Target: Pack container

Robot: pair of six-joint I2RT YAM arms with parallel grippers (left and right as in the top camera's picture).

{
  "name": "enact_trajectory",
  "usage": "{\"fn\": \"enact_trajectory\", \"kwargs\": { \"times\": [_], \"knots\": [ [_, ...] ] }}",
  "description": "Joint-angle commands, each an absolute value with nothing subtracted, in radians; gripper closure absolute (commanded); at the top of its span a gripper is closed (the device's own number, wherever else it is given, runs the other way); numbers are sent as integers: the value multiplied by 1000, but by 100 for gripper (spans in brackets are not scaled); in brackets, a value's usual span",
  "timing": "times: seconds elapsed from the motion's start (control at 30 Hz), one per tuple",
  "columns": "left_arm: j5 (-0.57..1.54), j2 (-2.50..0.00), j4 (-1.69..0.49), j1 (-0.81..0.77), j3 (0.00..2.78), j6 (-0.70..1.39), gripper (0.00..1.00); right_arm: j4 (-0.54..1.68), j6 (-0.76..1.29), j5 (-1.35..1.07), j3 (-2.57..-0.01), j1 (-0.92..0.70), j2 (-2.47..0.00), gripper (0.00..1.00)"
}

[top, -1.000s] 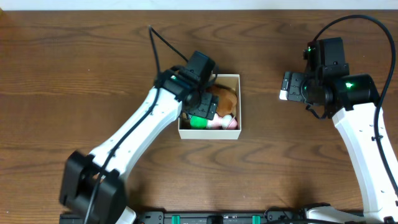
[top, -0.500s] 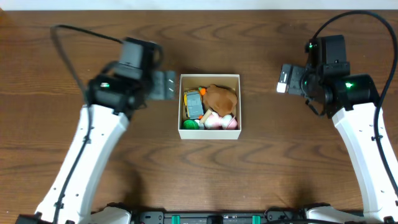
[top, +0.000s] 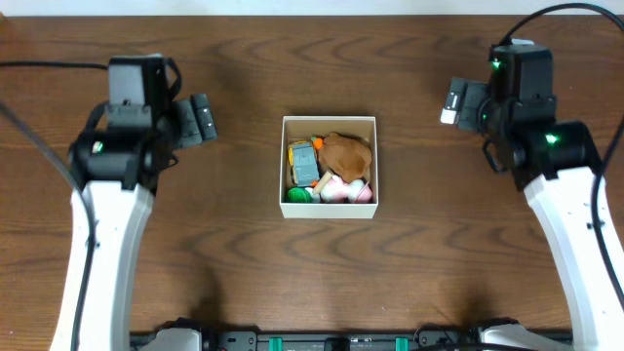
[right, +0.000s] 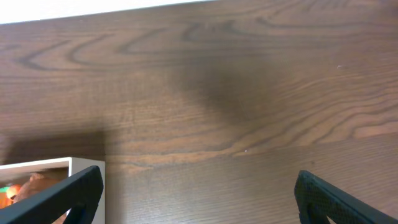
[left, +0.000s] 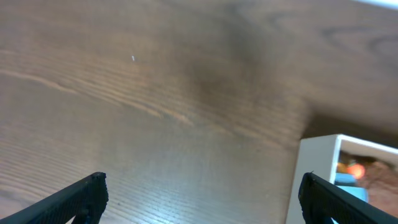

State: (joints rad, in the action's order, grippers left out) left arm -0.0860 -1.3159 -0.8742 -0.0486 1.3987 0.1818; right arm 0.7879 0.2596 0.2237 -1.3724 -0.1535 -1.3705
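Note:
The container (top: 329,209) is a small white-walled cardboard box at the table's middle. It holds several toys: a brown plush (top: 346,151), a grey and orange toy (top: 304,162), a green piece (top: 298,195) and pink pieces (top: 338,191). My left gripper (top: 202,119) is open and empty, well left of the box; its wrist view shows the box's corner (left: 317,168) at the right. My right gripper (top: 457,102) is open and empty, right of the box; its wrist view shows the box's corner (right: 62,165) at the lower left.
The dark wooden table (top: 244,273) carries only the box. The table's far edge (right: 93,14) meets a white surface at the top of the right wrist view.
My left arm has lifted out of the box and swung far left, leaving its toy inside. My right gripper has drifted slightly up and right.

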Motion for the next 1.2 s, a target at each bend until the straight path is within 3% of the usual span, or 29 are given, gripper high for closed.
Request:
{"fn": "enact_trajectory", "kwargs": {
  "times": [0.0,0.3,0.33,0.37,0.57,1.17],
  "knots": [
    [-98,-1171,-877,-51,1367,138,2,788,273,260,-1343,-151,-1248,2],
    [-98,-707,-741,-63,999,87,2,646,284,331,-899,-200,-788,12],
    [-98,-661,-732,-63,960,88,2,646,284,337,-851,-207,-735,11],
    [-98,-606,-726,-63,917,102,2,649,285,339,-788,-213,-665,1],
    [-98,-453,-779,-63,820,144,2,696,370,341,-558,-216,-401,1],
    [-98,-456,-833,-63,815,143,2,827,370,340,-501,-216,-347,1]
  ]
}}
